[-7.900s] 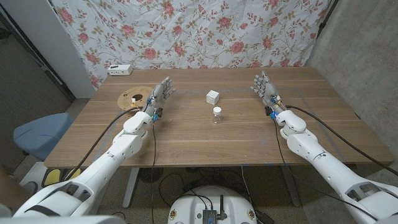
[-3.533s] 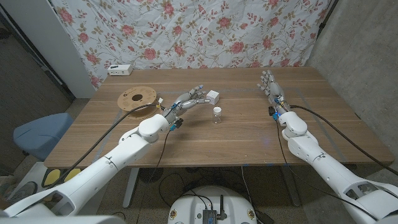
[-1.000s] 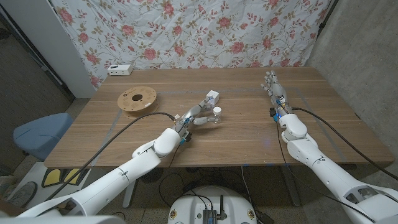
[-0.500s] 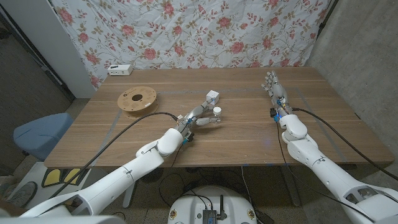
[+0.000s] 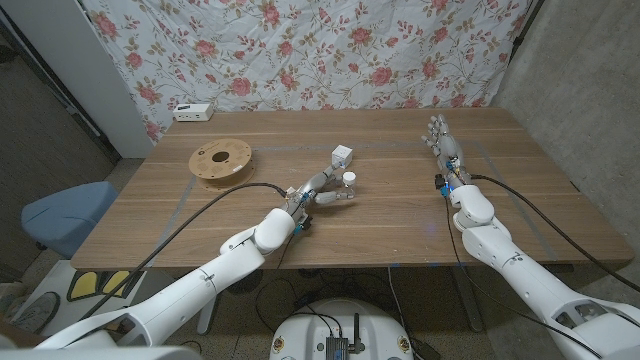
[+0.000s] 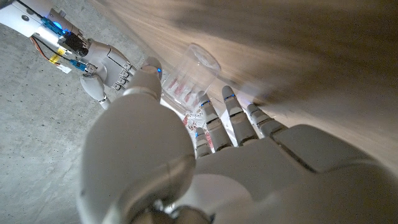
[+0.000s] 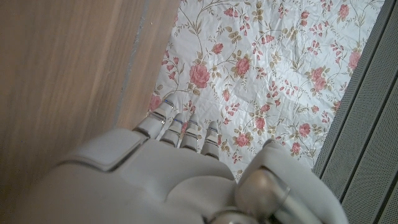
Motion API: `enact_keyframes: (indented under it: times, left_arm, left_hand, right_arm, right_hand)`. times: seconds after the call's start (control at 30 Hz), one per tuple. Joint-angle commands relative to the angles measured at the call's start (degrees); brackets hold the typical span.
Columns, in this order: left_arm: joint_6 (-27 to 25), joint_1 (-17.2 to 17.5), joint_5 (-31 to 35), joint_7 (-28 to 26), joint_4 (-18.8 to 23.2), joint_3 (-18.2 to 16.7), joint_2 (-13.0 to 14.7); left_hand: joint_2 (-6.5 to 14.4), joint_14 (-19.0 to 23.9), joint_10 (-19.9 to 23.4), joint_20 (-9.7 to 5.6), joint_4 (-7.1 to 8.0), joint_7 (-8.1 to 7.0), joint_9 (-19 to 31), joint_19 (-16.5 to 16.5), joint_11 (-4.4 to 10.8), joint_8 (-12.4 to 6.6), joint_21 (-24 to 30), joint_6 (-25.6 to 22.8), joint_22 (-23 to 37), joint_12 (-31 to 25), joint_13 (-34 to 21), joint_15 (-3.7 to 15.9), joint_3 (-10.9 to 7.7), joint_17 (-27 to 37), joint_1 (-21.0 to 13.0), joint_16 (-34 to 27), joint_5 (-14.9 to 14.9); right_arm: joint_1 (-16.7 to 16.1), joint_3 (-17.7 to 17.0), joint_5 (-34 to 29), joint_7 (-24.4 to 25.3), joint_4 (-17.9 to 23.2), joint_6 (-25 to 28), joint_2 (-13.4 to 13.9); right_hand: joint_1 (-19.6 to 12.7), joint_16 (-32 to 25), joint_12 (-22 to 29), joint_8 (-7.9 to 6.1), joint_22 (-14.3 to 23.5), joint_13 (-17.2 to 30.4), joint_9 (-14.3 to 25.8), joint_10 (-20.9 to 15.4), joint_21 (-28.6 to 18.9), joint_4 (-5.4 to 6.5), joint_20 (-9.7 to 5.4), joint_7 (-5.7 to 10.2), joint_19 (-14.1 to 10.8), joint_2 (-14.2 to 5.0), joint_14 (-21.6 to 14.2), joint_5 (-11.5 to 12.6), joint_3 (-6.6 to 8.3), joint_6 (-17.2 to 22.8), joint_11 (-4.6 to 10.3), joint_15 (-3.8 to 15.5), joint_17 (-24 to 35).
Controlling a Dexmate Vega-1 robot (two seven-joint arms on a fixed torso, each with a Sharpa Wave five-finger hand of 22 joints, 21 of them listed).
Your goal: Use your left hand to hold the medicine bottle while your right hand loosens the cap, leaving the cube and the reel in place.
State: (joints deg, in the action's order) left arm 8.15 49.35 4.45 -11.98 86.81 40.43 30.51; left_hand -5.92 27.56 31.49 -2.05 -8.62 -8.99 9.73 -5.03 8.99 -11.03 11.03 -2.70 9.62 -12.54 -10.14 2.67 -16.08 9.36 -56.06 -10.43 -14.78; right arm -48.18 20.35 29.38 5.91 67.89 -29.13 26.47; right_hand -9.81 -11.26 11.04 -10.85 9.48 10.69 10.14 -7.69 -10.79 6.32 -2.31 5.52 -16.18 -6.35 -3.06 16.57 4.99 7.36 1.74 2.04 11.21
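The left hand [image 5: 325,192], smooth white plastic with dark-jointed fingers, is reaching across the middle of the wooden tabletop [image 5: 380,225], and its fingers are closing around the medicine bottle [image 5: 348,184]. In the left wrist view the thumb and the other fingers [image 6: 231,107] are sitting on either side of the bottle [image 6: 194,73], which is showing as a small clear cylinder with a pale cap; whether they are pressing on it or only bracketing it is hard to make out. No label or writing is readable on the bottle.

The tabletop is showing a warm brown grain running lengthwise, with a matte finish.

Just beyond the bottle, the cube [image 5: 342,155] is sitting white and sharp-edged, apart from the left hand's fingers. Out toward the right edge, the right hand [image 5: 441,146] is hovering above the tabletop with its fingers straight and together, holding nothing, well apart from the bottle.

Farther left, the reel [image 5: 220,159] is lying flat, a round disc of pale wood with a hole in its centre. At the far edge a small white box [image 5: 192,112] is resting, its markings too small to read. Behind everything a creased cloth [image 5: 330,50] printed with pink roses is hanging.
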Motion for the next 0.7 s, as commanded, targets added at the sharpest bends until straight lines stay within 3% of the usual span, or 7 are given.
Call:
enact_keyframes:
  times: [0.03, 0.37, 0.7]
  left_arm:
    - [1.8, -1.2, 0.0, -0.5, -2.8, 0.5, -1.1]
    - [3.3, -2.2, 0.2, -0.4, -4.7, 1.0, -2.0]
    - [2.3, -1.3, 1.0, -2.2, -3.2, 0.6, -2.0]
  left_hand:
    - [0.4, 1.6, 1.8, -1.02, 0.11, 0.42, 0.2, -1.5, -0.04, -0.33, 0.3, -1.0, -0.1, -0.5, 0.0, 9.46, 0.36, 0.2, -1.1, -0.6, 0.0]
    - [0.8, 4.3, 5.2, -2.0, 0.13, 1.5, 0.2, -3.0, -0.14, -0.35, 0.3, -2.8, -0.1, -0.8, 0.0, 9.58, 0.8, 0.2, -2.2, -0.8, 0.3]
    - [1.3, 7.5, 8.0, -3.26, 0.06, 3.18, 0.2, -5.1, -0.21, -0.54, 0.4, -5.4, -0.1, -0.7, 0.0, 9.75, 1.18, 0.3, -3.7, -1.0, 0.7]
  right_arm:
    - [-0.3, -0.2, -0.3, 0.6, 0.4, -0.1, 0.1]
    - [-0.3, -0.2, -0.4, 0.9, 0.3, -0.3, 0.0]
    - [-0.4, -0.3, -0.5, 1.2, -0.1, -0.7, -0.4]
  right_hand:
    - [0.0, -0.3, 0.1, -0.04, 0.1, 0.1, 0.1, -0.4, 0.1, -0.31, -3.05, -0.35, -0.3, 0.31, -0.4, 0.3, 0.11, 0.2, -0.12, 0.75, 0.1]
    - [0.0, -0.3, 0.1, 0.0, 0.1, 0.1, 0.1, -0.4, 0.1, -0.32, -3.06, -0.34, -0.3, 0.27, -0.3, 0.3, 0.13, 0.2, -0.06, 0.82, 0.1]
    - [0.0, -0.3, 0.1, 0.0, 0.1, 0.1, 0.1, -0.3, 0.1, -0.33, -3.07, -0.39, -0.3, 0.23, -0.3, 0.3, 0.15, 0.2, -0.1, 0.8, 0.1]
